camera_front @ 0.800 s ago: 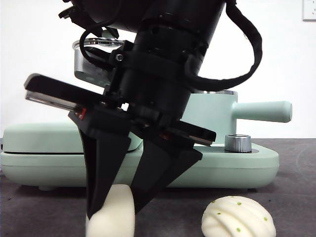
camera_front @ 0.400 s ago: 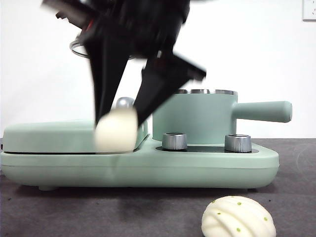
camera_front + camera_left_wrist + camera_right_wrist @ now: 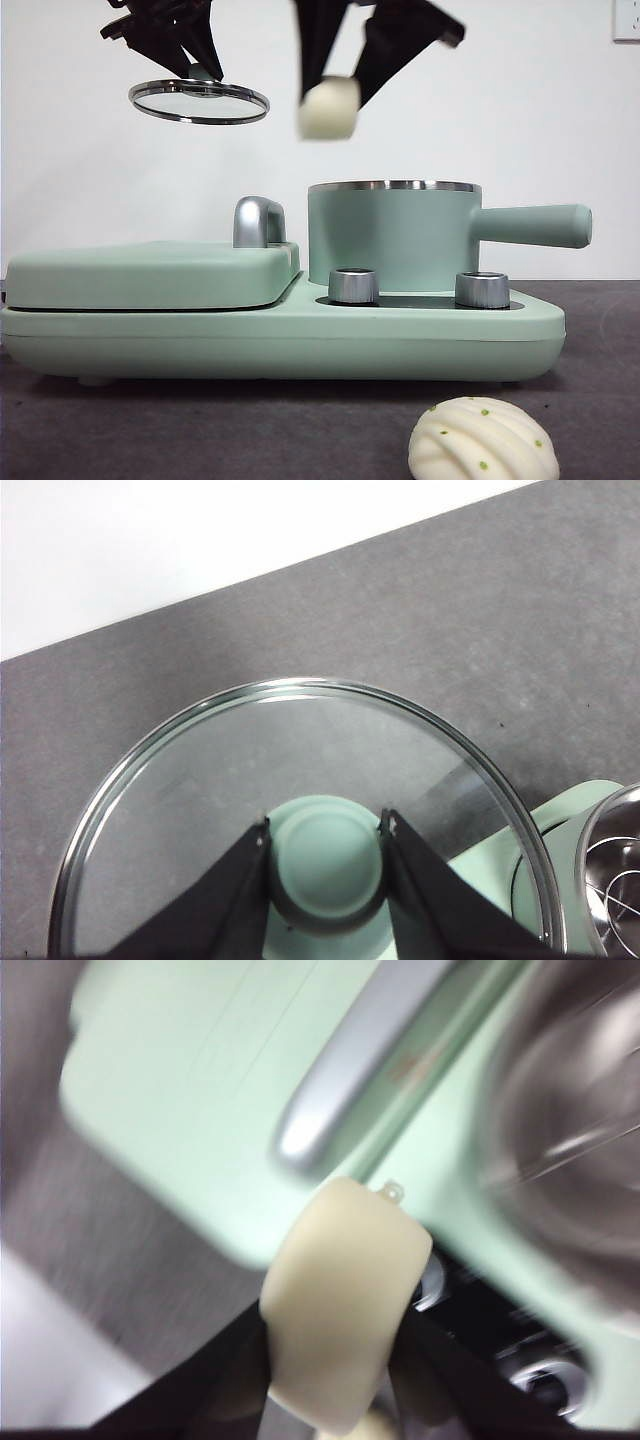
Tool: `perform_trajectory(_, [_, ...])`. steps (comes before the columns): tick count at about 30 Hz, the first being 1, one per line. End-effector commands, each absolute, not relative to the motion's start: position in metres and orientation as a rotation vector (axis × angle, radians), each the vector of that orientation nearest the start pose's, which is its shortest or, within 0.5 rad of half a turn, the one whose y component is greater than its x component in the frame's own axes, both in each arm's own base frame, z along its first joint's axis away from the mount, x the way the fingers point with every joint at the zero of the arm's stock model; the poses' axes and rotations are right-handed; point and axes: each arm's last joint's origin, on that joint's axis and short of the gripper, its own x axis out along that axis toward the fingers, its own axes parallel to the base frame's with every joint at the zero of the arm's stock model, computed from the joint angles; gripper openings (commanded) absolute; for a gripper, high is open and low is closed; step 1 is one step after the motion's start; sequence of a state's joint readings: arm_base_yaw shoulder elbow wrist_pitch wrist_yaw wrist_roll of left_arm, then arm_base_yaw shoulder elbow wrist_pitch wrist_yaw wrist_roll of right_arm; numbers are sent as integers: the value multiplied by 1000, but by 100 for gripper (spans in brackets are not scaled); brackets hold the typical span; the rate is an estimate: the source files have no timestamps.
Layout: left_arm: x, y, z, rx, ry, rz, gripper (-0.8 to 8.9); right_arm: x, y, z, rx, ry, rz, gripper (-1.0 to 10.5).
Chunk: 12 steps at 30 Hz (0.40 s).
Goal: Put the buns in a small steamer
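Your right gripper [image 3: 330, 105] is clamped on the smooth cream-white cylindrical bun [image 3: 329, 108], one black jaw pressing each side, and the soft dough bulges a little between them in the right wrist view [image 3: 345, 1305]. You have it high in the air, above and just short of the near-left edge of the small mint-green round steamer pot [image 3: 393, 235] with its steel rim and straight side handle. To finish this step well, I'd carry the bun further over until it sits above the middle of the open pot, lower it past the steel rim, and only then part the jaws; letting go from this height could send it bouncing off the rim. Keep the squeeze light, since the bun looks easy to dent.

Your left gripper [image 3: 325, 845] is closed on the green knob [image 3: 325, 852] of the round glass lid [image 3: 199, 101], holding it level, up and off to the side over the flat mint-green lidded griddle [image 3: 150, 275] with its curved steel handle [image 3: 258, 220]. That leaves the pot mouth free, so I'd hold the lid there.

The second bun, the ridged shell-like dome with green specks [image 3: 483, 438], lies on the dark grey table [image 3: 200, 430] in front of the appliance, well apart from both grippers.
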<state>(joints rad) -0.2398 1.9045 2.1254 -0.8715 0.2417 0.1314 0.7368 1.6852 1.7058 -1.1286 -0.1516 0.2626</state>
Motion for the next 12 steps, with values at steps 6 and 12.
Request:
perform_trajectory(6, [392, -104, 424, 129, 548, -517, 15, 300, 208, 350, -110, 1125, 595, 159])
perform_trajectory(12, [391, -104, 424, 129, 551, -517, 15, 335, 208, 322, -123, 1176, 557, 159])
